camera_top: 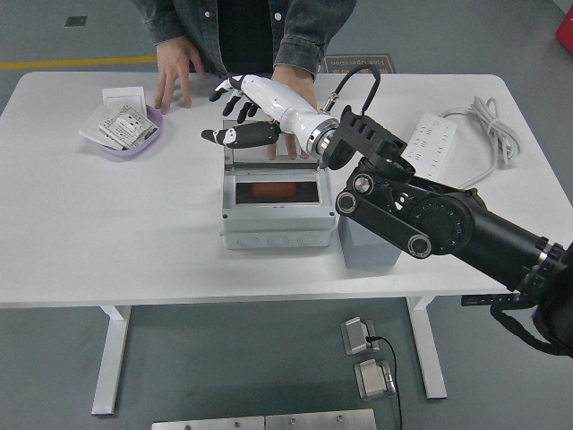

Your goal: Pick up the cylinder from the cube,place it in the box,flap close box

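Note:
The grey box (pixel 277 228) stands mid-table with its clear lid (pixel 269 152) upright at the back. The orange cylinder (pixel 276 191) lies inside the box. The grey cube (pixel 365 244) stands against the box's right side with nothing on it. My right hand (pixel 219 115) is open and empty, fingers spread, raised above and behind the lid's upper left corner. A person stands at the far side. One of their hands (pixel 175 76) rests on the table, and the other (pixel 295 85) is behind the lid, partly hidden by my hand.
A purple bowl (pixel 125 143) with paper packets sits at the far left. A white power strip (pixel 428 154) with its cable (pixel 488 121) lies at the right. My black right arm (pixel 448 224) crosses over the cube.

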Controlling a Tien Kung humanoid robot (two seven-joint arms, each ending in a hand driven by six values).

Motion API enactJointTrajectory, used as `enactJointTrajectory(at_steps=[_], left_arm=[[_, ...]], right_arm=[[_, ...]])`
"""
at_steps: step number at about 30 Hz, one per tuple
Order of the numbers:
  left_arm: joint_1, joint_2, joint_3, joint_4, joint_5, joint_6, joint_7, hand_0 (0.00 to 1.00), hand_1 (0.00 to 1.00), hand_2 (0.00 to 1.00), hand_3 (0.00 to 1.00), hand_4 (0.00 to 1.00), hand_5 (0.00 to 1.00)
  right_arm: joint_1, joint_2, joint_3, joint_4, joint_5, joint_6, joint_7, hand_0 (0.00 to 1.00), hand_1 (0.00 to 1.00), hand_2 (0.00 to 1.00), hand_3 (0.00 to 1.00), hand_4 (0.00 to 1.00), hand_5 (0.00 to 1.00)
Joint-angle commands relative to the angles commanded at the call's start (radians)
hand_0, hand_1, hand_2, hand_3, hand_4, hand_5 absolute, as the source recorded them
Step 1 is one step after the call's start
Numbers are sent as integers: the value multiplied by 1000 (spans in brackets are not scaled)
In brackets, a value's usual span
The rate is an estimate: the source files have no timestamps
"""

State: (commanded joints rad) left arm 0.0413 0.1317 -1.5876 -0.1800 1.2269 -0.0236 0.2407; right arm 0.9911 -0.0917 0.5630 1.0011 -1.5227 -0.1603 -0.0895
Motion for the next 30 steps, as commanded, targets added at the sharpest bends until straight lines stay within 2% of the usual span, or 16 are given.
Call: enactJointTrajectory(at_steps=[9,14,23,30], left_arm=[[-7,0,0,0,7,-2,2,639,672,651,671,748,301],[-10,-2,3,0,8,-3,1,639,672,651,671,748,301],[-13,-3,6,0,8,-3,0,640,672,651,671,749,301],[-12,-6,19,0,-1,-4,-8,640,671,651,670,748,301]], right_arm=[[39,11,32,-175,19,-18,35,532,481,605,734,839,504],[28,11,25,-230,33,-26,50,532,481,605,734,839,504],[-3,-1,12,-233,35,-32,67,545,480,605,728,823,503],[-40,-27,-30,-173,52,-32,71,547,480,605,729,821,503]])
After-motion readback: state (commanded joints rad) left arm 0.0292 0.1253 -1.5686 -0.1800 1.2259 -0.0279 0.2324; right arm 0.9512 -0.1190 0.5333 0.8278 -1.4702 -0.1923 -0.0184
